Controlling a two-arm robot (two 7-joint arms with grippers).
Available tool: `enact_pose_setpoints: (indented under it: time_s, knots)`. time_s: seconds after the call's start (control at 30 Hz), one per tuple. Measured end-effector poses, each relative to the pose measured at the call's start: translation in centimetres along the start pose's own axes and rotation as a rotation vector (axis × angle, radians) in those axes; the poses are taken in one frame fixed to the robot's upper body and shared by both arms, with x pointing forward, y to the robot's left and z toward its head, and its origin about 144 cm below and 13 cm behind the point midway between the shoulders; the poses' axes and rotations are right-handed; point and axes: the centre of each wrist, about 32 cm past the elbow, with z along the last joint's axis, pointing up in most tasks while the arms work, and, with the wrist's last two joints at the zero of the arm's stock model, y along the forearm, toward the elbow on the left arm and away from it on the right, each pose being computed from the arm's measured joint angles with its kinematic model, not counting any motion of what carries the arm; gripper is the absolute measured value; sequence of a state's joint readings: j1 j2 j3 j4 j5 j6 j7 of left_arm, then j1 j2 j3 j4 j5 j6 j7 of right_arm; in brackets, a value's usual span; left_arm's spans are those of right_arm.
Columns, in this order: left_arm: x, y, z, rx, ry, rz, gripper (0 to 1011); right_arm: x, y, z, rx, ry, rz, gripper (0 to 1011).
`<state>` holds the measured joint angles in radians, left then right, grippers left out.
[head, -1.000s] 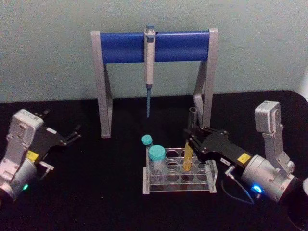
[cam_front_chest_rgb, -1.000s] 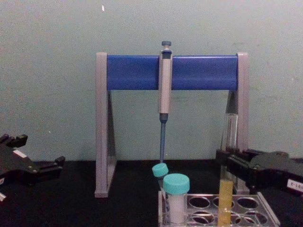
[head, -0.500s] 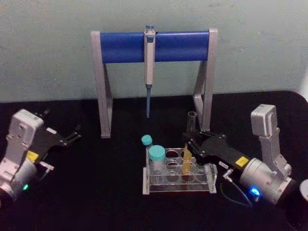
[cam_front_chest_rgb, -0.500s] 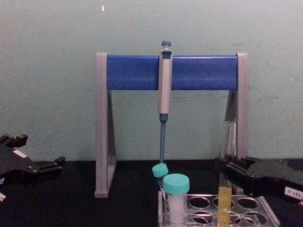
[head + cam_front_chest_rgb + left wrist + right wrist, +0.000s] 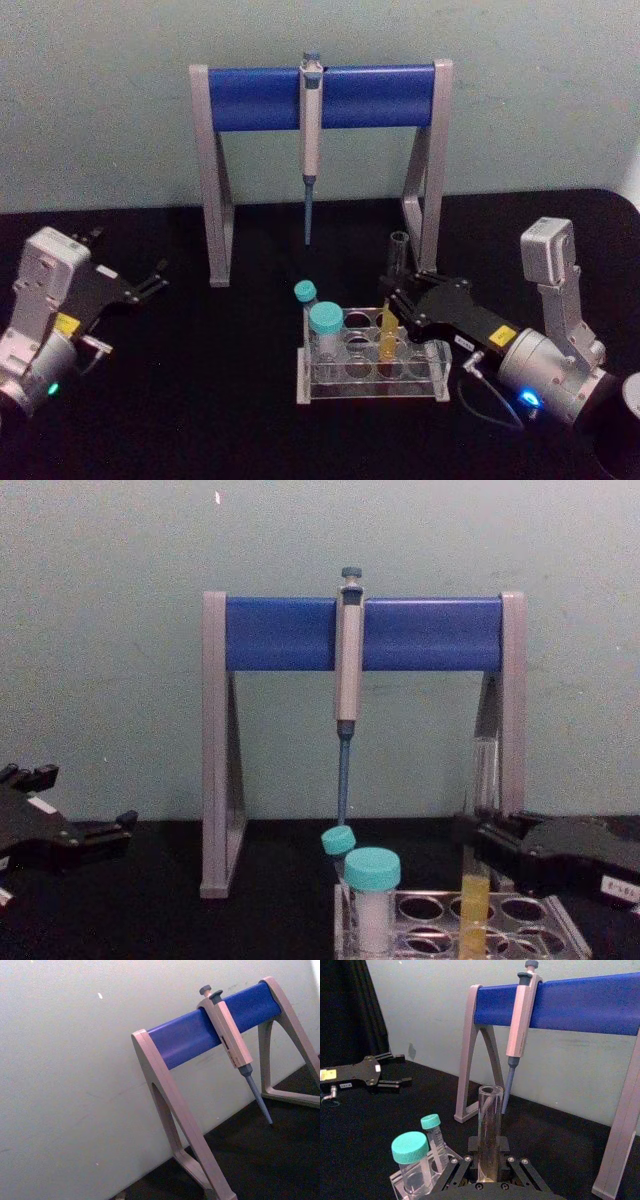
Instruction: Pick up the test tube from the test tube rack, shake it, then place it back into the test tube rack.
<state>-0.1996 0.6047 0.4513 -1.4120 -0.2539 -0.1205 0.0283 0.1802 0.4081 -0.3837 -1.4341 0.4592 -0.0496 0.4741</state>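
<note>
Behind the low clear plastic rack (image 5: pixel 372 366), the tall grey-and-blue pipette stand (image 5: pixel 322 96) spans the black worktop (image 5: pixel 200 400), its hanging grey pipette (image 5: pixel 309 130) dropping toward the two teal-capped tubes (image 5: pixel 324 320) at the rack's left end. Bare worktop lies left of the rack and in front of it.

Yellow-orange liquid tints the clear test tube (image 5: pixel 392 300), teal caps (image 5: pixel 325 318) top the shorter tubes, blue bar (image 5: pixel 325 95) crosses the grey stand.
</note>
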Motion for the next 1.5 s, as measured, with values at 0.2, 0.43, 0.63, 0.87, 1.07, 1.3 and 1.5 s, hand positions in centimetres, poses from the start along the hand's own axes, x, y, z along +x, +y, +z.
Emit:
enact_pose_setpoints:
  time_s: [0.2,0.43,0.63,0.87,1.07,1.3,1.5]
  knots:
    - [0.0,0.0,0.0,0.0,0.0,0.0,1010,0.0,0.0,0.0,-0.003,0.001,0.0,385]
    - [0.0,0.0,0.0,0.0,0.0,0.0,1010,0.0,0.0,0.0,-0.003,0.001,0.0,585]
    - [0.0,0.0,0.0,0.0,0.0,0.0,1010,0.0,0.0,0.0,-0.002,0.001,0.001,763]
    - [0.0,0.0,0.0,0.0,0.0,0.0,1010,0.0,0.0,0.0,-0.001,0.001,0.001,970]
    - [0.0,0.0,0.0,0.0,0.0,0.0,1010,0.0,0.0,0.0,0.0,0.002,0.001,1000]
    - [0.0,0.0,0.0,0.0,0.0,0.0,1010,0.1,-0.5,0.1,0.007,-0.008,0.002,1000]
    - [0.0,0.0,0.0,0.0,0.0,0.0,1010,0.2,-2.2,0.4,0.02,-0.028,-0.028,1000]
